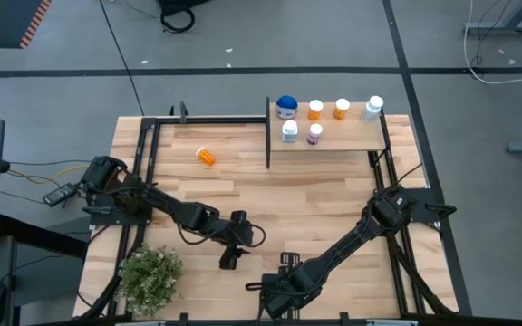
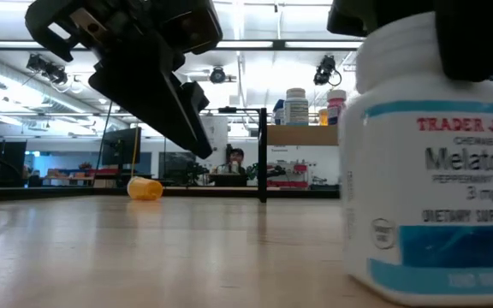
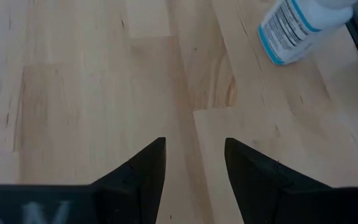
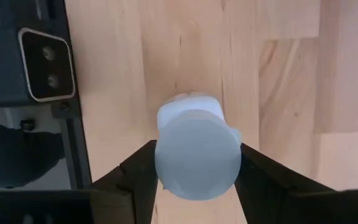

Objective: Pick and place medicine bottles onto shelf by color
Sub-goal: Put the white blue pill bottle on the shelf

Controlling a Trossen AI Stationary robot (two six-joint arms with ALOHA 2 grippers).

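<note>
We are at the pick: our right gripper [image 4: 196,163] seems to be clamped on the white bottle [image 4: 196,149] at the table's near edge. Next it must lift to the shelf [image 1: 352,140]. Left gripper [image 3: 194,163] waits half-open, empty.

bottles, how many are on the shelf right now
6 on the shelf: a blue-capped one, two orange and a white one at the back, a white and a pinkish one in front.

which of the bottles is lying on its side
The orange bottle out on the tabletop, left of the shelf. It lies tipped over alone, while the bottles on the shelf all stand upright.
</note>
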